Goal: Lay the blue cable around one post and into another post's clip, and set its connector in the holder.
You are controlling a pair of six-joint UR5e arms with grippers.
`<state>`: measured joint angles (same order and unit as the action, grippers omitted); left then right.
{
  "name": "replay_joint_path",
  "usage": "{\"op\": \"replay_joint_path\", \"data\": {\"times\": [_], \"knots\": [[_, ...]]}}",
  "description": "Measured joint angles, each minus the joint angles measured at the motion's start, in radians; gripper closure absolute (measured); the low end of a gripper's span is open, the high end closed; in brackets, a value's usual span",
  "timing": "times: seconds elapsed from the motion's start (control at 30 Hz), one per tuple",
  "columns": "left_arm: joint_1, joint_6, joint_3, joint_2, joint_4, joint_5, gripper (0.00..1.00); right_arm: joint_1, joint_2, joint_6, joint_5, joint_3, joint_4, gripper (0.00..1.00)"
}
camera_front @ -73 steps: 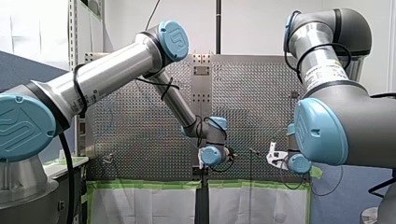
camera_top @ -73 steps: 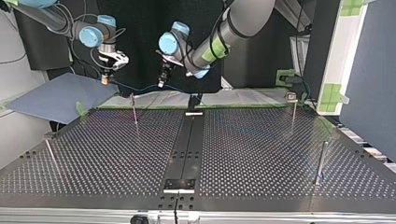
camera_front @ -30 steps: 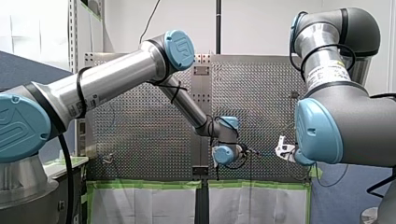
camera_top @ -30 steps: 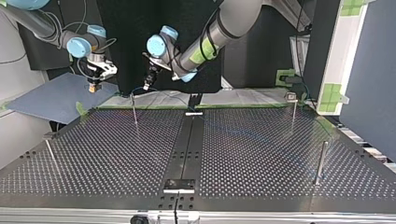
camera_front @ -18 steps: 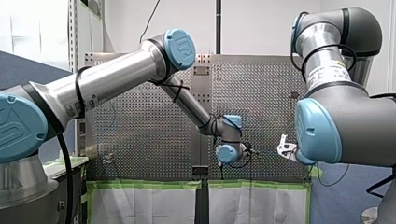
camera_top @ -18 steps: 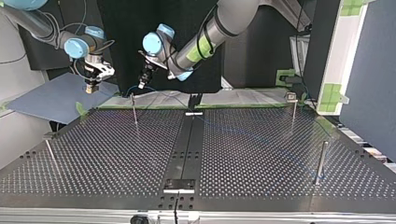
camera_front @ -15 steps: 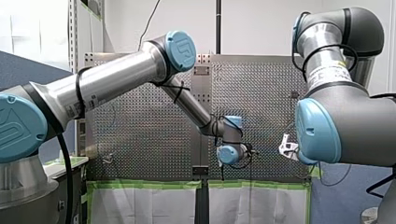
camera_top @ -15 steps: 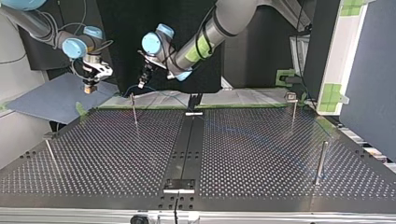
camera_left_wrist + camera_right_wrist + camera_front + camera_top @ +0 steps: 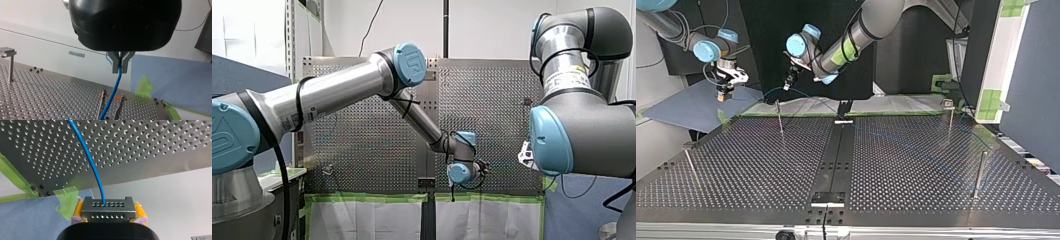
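Yellow-padded fingers of my right gripper (image 9: 108, 213) are clamped on the connector (image 9: 107, 206), a metal block with two rows of small holes. The pads show only at the block's two sides. From its face the blue cable (image 9: 88, 162) curves away over the perforated table (image 9: 150, 142) and is cut off at the frame's edge. Just beside the gripper, a torn tab of green tape (image 9: 65, 201) sits on a blue sheet (image 9: 30, 220).

In the left wrist view, my left gripper (image 9: 120, 65) has its metal fingers pinched tight on the cable. The cable hangs from them and runs down between two thin metal prongs (image 9: 101, 106). Whether it touches them cannot be told, as the frame cuts off both cable and prongs. Farther off stands a flat-headed post (image 9: 10, 65).

In the top view, the right gripper hangs over the blue sheet, off the table's far corner. The left gripper hovers above a thin post (image 9: 780, 117) near the far edge. A short blue arc shows beside the left gripper, and the cable also shows running rightward across the table. The stretch between the two grippers is too faint to trace.

In the front view, my right arm's large blue-capped joint hides nearly all of the right gripper.
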<state>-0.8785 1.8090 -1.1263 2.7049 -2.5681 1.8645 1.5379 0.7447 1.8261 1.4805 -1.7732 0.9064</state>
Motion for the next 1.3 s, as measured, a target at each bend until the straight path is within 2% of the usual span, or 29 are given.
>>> {"op": "replay_joint_path", "data": {"times": [0.13, 0.4, 0.6, 0.87, 1.0, 1.3], "knots": [[0.003, 0.006, 0.010, 0.006, 0.001, -0.003, 1.00, -0.007, -0.001, -0.003, -0.007, 0.000, -0.002, 1.00], [0.013, 0.014, 0.019, 0.008, 0.002, -0.005, 1.00, -0.003, -0.001, -0.009, -0.022, 0.001, -0.006, 1.00], [0.020, 0.023, 0.019, 0.009, 0.004, -0.011, 1.00, 0.006, -0.001, -0.014, -0.045, 0.001, 0.000, 1.00], [0.024, 0.029, 0.038, 0.034, -0.010, -0.012, 1.00, 0.020, -0.001, -0.035, -0.060, 0.001, 0.002, 1.00], [0.024, 0.032, 0.050, 0.054, -0.016, -0.012, 1.00, 0.021, -0.001, -0.037, -0.060, 0.001, 0.001, 1.00], [0.048, 0.042, 0.060, 0.059, -0.014, -0.019, 1.00, 0.015, -0.002, -0.031, -0.058, 0.001, 0.009, 1.00]]}}
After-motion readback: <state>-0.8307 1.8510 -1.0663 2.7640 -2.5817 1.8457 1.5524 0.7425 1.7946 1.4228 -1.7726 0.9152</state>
